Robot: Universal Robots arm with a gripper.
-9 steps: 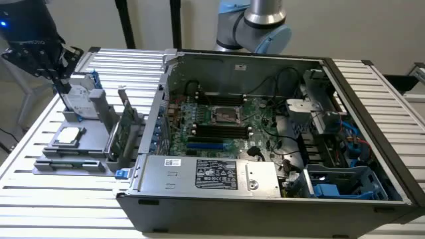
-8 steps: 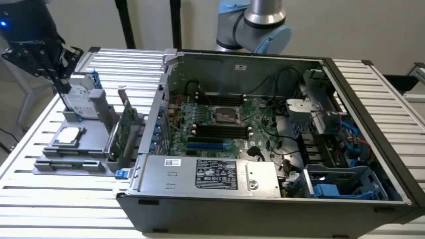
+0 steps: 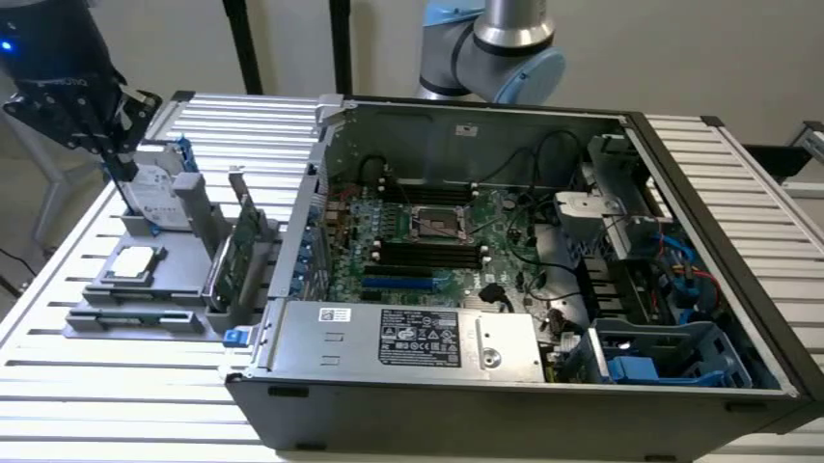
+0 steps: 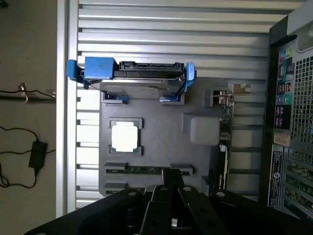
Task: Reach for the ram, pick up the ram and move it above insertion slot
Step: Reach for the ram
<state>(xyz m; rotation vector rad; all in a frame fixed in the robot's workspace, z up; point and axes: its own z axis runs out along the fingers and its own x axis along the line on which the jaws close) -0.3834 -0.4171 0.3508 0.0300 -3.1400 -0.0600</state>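
Observation:
The ram (image 4: 139, 170) is a thin green stick standing on edge in a groove of the grey holder (image 4: 161, 122); in the exterior view the ram (image 3: 135, 319) sits at the holder's near end. My gripper (image 4: 171, 175) hangs above the holder with its fingertips over one end of the ram, shut and holding nothing. In the exterior view the gripper (image 3: 126, 177) is at the upper left, high over the holder beside the hard drive. The black memory slots (image 3: 425, 256) lie on the motherboard inside the open computer case (image 3: 515, 386).
On the holder stand a silver hard drive (image 4: 132, 74) in a blue caddy, a square processor chip (image 4: 124, 137) and a broad green expansion card (image 4: 225, 147) near the case wall. The slatted metal table (image 3: 116, 395) surrounds it all. Cables lie on the floor (image 4: 29, 147).

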